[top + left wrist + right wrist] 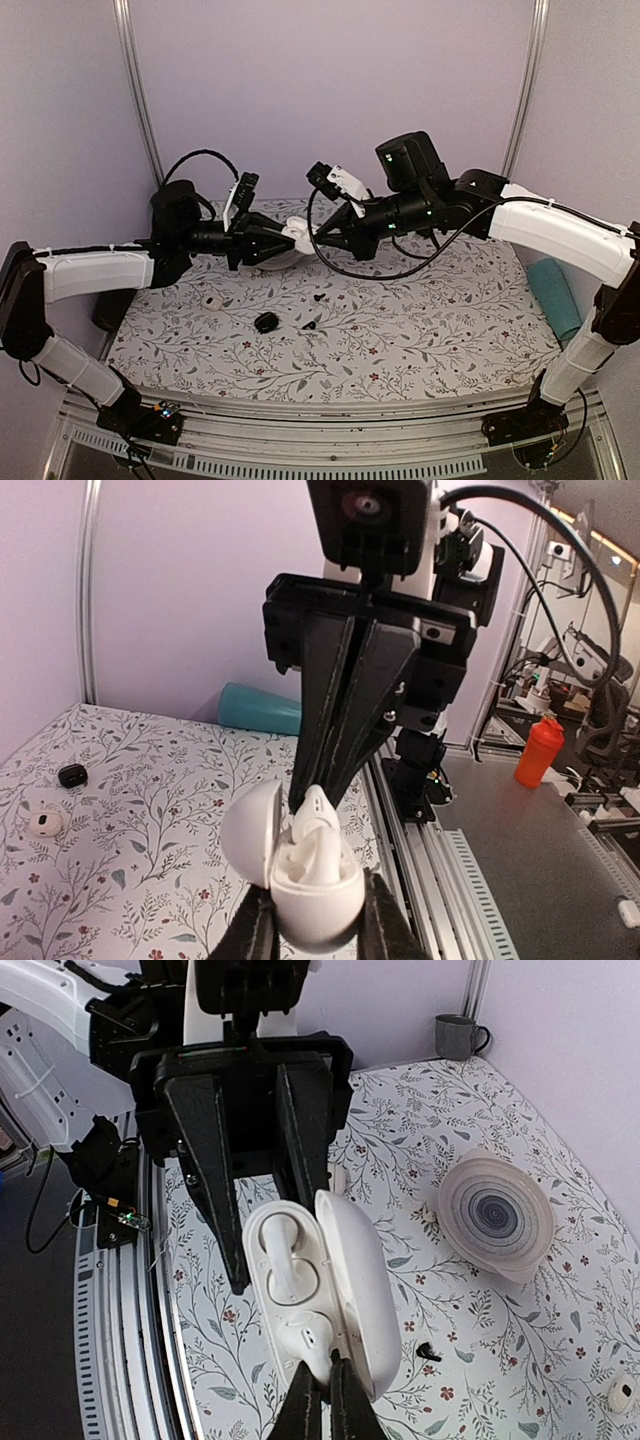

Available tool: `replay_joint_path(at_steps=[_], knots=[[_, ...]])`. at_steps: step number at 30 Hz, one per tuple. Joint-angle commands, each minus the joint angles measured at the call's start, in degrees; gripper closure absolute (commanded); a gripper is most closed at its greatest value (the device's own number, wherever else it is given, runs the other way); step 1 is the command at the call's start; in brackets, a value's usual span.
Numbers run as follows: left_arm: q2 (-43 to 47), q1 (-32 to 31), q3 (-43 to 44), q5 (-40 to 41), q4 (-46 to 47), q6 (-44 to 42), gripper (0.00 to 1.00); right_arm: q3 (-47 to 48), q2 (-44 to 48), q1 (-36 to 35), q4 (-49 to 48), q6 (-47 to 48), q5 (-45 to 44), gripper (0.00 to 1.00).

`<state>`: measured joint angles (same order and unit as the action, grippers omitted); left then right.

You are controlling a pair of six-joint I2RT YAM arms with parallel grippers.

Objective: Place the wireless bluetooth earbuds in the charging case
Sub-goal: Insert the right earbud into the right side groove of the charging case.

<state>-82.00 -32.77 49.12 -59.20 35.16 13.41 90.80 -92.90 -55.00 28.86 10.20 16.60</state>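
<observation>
The floral-patterned table (430, 320) serves only as a backdrop, because the work is being done in the air above its far side, where the two arms meet nose to nose. The left gripper (318, 932) has its fingers clamped on the lower body of the charging case (285, 1305). It holds the case off the cloth with the lid swung open, so the wells face the other arm and the case cannot slide under a push. The right gripper (325, 1385) comes straight at that opening with its fingers pressed together on an earbud (316, 810), which sits at the mouth of a well and is partly in, by the look of it. The pinch is narrow, probably so the fingers clear the lid and rim. The other well already holds the second earbud. A shallow ringed bowl (497, 1215) rests on the cloth below, and a teal cup (262, 708) lies on its side at the table's edge, both well clear. A small pale round thing lies on the cloth, well apart from the case and near a few small black bits (319, 297). No brand, label or writing can be read on anything
</observation>
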Motion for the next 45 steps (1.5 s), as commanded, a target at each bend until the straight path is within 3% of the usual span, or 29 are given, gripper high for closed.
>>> replay_joint_path(at_steps=[1, 26, 45], knots=[[2.24, -1.85, -0.66, 2.02, 7.4, 1.0, 1.0, 1.14, -2.78, -0.76, 3.37, 0.87, -0.51, 0.95], [1.13, -2.29, -3.03, 3.46, 8.53, 0.75, 1.0, 5.12, -4.02, -1.07, 5.71, -0.04, -2.13, 0.78], [0.26, -2.38, -3.5, 4.62, 10.33, 1.88, 1.0, 3.84, -2.57, -0.61, 5.13, -1.12, -2.99, 0.75]])
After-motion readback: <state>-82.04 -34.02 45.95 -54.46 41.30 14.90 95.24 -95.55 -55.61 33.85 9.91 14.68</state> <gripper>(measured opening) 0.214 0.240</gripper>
